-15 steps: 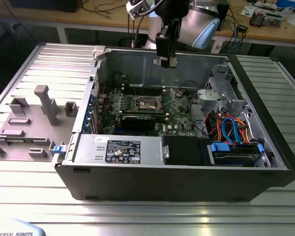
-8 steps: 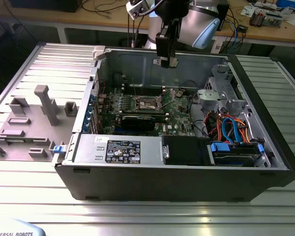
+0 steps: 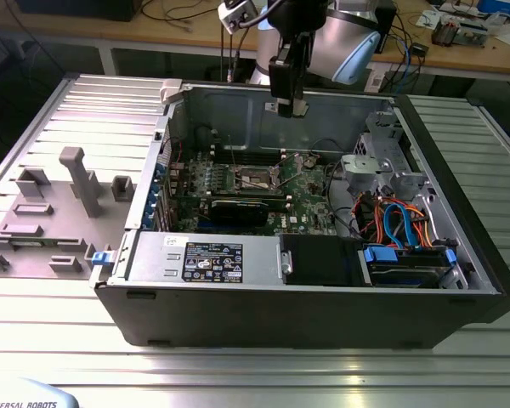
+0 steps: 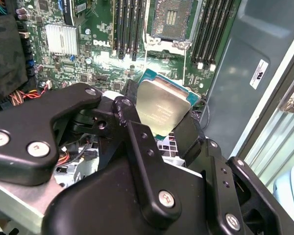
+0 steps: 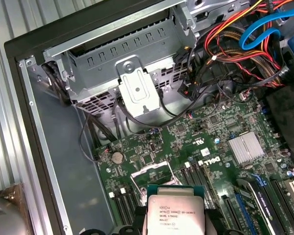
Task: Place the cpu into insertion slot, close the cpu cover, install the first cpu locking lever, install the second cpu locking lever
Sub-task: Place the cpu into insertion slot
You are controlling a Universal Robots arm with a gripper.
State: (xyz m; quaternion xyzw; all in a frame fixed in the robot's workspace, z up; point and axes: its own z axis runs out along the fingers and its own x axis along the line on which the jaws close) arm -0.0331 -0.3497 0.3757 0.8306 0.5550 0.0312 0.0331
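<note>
My gripper (image 4: 161, 117) is shut on the cpu (image 4: 162, 108), a small square chip with a silver-grey top held by its edges between black fingers (image 4: 132, 122). In the first wrist view the cpu (image 5: 174, 213) sits in the gripper (image 5: 174, 225) above the green motherboard. The insertion slot (image 4: 172, 18) is a dark square socket between memory slots, uncovered and some way ahead of the chip. The silvery cpu cover (image 5: 152, 172) appears swung up off the socket. In the exterior view the gripper (image 3: 287, 106) hangs high over the open case, above the slot (image 3: 253, 177).
The open computer case (image 3: 323, 314) lies on a ribbed metal table. A black graphics card (image 3: 238, 209) lies beside the socket, a drive cage (image 5: 132, 63) and bundled cables (image 3: 399, 223) at one end, a power supply (image 3: 204, 257) along the front. Grey fixtures (image 3: 81, 178) stand at the exterior view's left.
</note>
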